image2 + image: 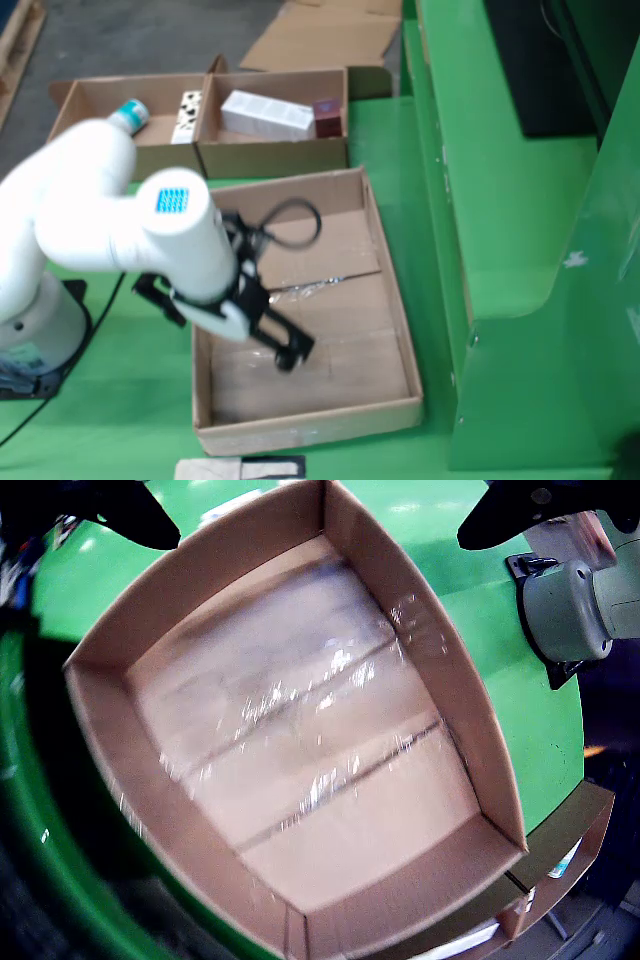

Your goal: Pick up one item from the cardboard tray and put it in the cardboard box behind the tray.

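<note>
The black claw (288,352) is seen spread wide and holding nothing, up above the large brown cardboard box (385,290). A white rectangular carton (266,115) lies in the divided cardboard tray (270,155) beyond.
</note>
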